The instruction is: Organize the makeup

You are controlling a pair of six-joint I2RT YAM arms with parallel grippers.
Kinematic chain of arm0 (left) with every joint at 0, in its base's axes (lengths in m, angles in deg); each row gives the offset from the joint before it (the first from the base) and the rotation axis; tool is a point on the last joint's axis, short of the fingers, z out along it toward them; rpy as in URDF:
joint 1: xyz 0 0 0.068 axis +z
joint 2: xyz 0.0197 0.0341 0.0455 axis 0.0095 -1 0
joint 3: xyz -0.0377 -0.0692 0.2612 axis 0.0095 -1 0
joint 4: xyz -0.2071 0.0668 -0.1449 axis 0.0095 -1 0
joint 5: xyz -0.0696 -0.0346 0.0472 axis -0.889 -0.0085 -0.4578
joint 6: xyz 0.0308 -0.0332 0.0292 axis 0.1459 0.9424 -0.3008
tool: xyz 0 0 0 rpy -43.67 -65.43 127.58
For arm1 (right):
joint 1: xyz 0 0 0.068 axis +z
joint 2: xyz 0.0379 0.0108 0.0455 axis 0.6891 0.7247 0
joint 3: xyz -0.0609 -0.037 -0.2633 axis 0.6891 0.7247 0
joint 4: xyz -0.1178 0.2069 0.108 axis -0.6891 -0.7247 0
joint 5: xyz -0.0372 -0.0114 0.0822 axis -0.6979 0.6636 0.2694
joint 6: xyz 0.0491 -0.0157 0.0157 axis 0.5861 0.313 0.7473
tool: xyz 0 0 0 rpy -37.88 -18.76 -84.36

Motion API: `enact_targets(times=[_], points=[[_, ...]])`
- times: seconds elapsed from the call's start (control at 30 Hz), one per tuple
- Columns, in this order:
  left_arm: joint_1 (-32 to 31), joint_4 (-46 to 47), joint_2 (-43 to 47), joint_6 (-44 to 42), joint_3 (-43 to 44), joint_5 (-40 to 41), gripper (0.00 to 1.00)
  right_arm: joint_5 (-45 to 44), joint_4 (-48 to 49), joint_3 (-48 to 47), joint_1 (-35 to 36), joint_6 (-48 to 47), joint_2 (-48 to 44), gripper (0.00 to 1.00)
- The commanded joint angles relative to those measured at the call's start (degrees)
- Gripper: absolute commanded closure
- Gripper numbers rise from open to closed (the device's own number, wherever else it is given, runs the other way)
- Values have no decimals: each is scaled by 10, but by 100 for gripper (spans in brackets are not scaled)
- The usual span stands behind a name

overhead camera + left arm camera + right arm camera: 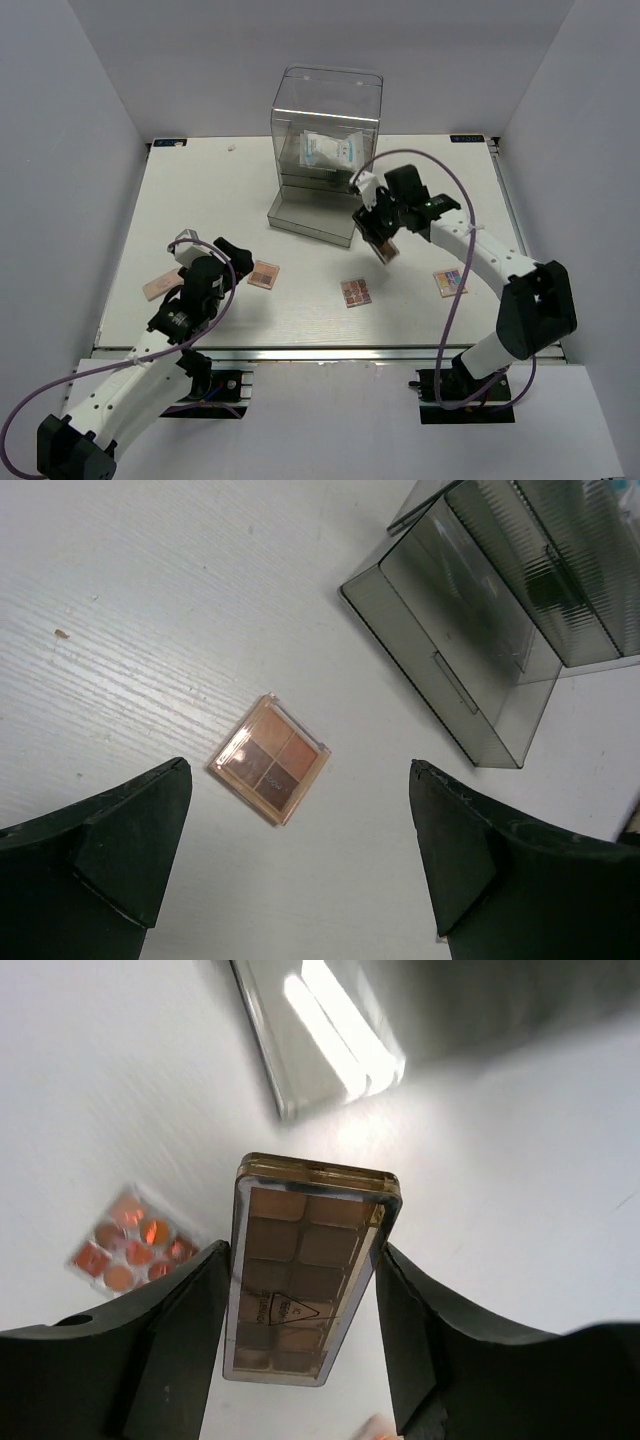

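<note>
My right gripper (pixel 382 240) is shut on a long narrow brown eyeshadow palette (pixel 305 1270) and holds it above the table, just in front of the clear drawer box. My left gripper (pixel 226 256) is open and empty over a small brown four-pan palette (pixel 269 773), also seen from above (pixel 264 274). A pink palette (pixel 160 287) lies at the left. A palette with round orange pans (pixel 356 292) lies in the middle and shows in the right wrist view (pixel 130 1250). A multicoloured palette (pixel 450 282) lies at the right. A white blue-printed packet (pixel 328 150) is inside the box. No round black pot shows.
The clear acrylic drawer box (pixel 327 100) stands at the back centre with its lower drawer (pixel 305 222) pulled forward; the drawer also shows in the left wrist view (pixel 450 660). White walls enclose the table on three sides.
</note>
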State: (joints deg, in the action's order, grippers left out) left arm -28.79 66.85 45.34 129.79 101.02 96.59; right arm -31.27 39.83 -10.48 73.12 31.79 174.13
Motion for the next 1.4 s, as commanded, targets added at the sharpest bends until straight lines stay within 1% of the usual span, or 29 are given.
enact_targets(times=[0.0, 0.03, 0.07, 0.13, 0.17, 0.27, 0.4, 0.57, 0.67, 0.7, 0.8, 0.9, 0.97, 1.0, 1.07, 1.1, 1.13, 1.2, 1.23, 1.27, 1.3, 1.33, 1.37], points=[[-2, -10, -4, 10, 6, -7, 2, 109, 36, -81, 8, -135, -21, 100], [-2, -8, -7, 10, 5, -9, 2, 111, 37, -98, 8, -147, -10, 100], [-2, -6, -7, 11, 3, -11, 2, 112, 38, -140, 8, -155, 19, 100], [-2, -8, -10, 12, 3, -13, 2, 122, 36, -185, 9, -154, 51, 100], [-2, -9, -12, 12, 3, -16, 2, 125, 34, -227, 10, -156, 83, 100], [-2, -13, -13, 15, 1, -20, 2, 114, 51, -279, 22, -162, 130, 100], [-2, -21, -12, 21, -2, -26, 2, 101, 100, -297, 37, -174, 167, 100], [-2, -29, -6, 27, -12, -31, 2, 67, 138, -306, 49, -189, 214, 99], [-2, -29, -4, 28, -17, -33, 2, 53, 146, -318, 52, -189, 242, 83], [-2, -28, -6, 26, -16, -33, 2, 41, 148, -320, 52, -190, 248, 68], [-2, -22, -17, 6, -14, -42, 2, 25, 157, -316, 52, -194, 263, 35], [-2, -19, -49, -23, -1, -61, 2, 23, 148, -301, 52, -205, 257, 25], [-2, -19, -85, -36, 7, -73, 2, 23, 139, -299, 52, -201, 248, 23], [-2, -20, -100, -43, 15, -76, 2, 21, 125, -300, 52, -198, 242, 20], [-2, -24, -144, -48, 26, -81, 2, 20, 104, -314, 52, -187, 227, 17], [-2, -37, -160, -47, 39, -77, 2, 21, 79, -318, 52, -177, 218, 13], [-2, -47, -176, -40, 48, -70, 2, 20, 74, -317, 51, -167, 191, 11], [-2, -78, -223, -17, 75, -55, 2, 37, 80, -278, 45, -129, 148, 11], [-2, -83, -237, -10, 82, -55, 2, 47, 85, -257, 43, -120, 100, 11], [-2, -84, -250, -1, 86, -56, 2, 54, 90, -232, 40, -114, 76, 11], [-2, -77, -268, 11, 89, -62, 2, 63, 94, -186, 40, -107, 51, 11], [-2, -73, -277, 17, 93, -65, 2, 65, 94, -163, 41, -102, 9, 11], [-2, -69, -286, 19, 96, -66, 2, 65, 94, -142, 40, -96, -10, 11]])
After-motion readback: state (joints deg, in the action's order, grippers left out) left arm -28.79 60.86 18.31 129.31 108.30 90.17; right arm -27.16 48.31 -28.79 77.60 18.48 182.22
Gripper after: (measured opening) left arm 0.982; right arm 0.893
